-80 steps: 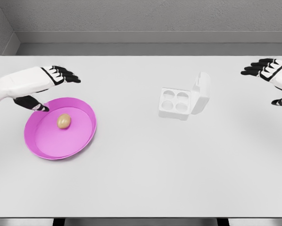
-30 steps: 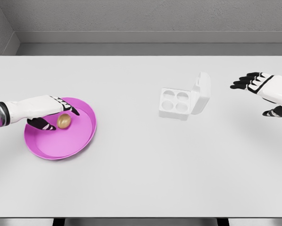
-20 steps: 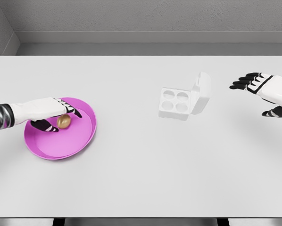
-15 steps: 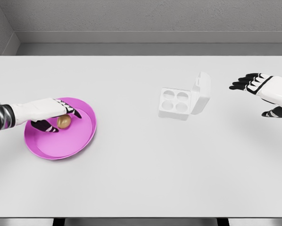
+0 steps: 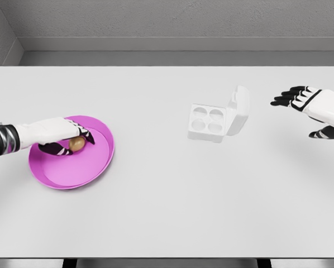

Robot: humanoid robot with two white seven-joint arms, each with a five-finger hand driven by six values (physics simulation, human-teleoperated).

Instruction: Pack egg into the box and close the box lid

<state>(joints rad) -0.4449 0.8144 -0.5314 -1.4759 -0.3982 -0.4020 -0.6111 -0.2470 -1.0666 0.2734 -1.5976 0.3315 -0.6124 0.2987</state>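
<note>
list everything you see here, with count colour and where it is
egg: 1, tan, in the plate, under the left hand's fingers
plate: 1, pink, on the table's left side
box: 1, white, right of centre, lid open and raised on its right side, four hollows bare
table: 1, white, fills most of the view
left hand: 1, white with black fingers, curled around the egg
right hand: 1, white with black fingers, spread, at the right edge, holding nothing

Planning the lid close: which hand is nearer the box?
Right. The right hand hangs open to the right of the box, apart from it. The left hand is far off to the left, fingers curled around the egg in the plate.
</note>
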